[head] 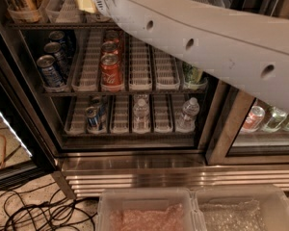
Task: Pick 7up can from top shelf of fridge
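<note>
fridge point(135, 170) in front of us, interior lit, ribbed steel base along its near edge; white arm point(207, 42) crosses the view from the right side up to the upper left; gripper point(86, 0) sits at the upper left, at the front of the top shelf point(65, 11), over its white slotted trays; only a cream-coloured end piece shows past the wrist, so we cannot tell whether the claw is wide, narrow or holding anything; 7up can: we cannot pick it out, as the arm covers most of that shelf to the right of the gripper; a tub of brown items point(21, 4) stands at the shelf's left end.

next rack down: blue cans point(49, 71) in a file in the left lane; red cola cans point(111, 71) in a file two lanes to the right; a greenish can point(192, 74) at the right end, half hidden under the arm, label not readable.

lowest rack: a small blue can point(92, 118) at left; a water bottle point(141, 110) in the middle; a second water bottle point(188, 113) at right.

right of the fridge, more drinks point(253, 119) behind a second glass door; nearest us, two clear plastic bins point(144, 211) side by side; black cables point(38, 211) on the floor, near left.
</note>
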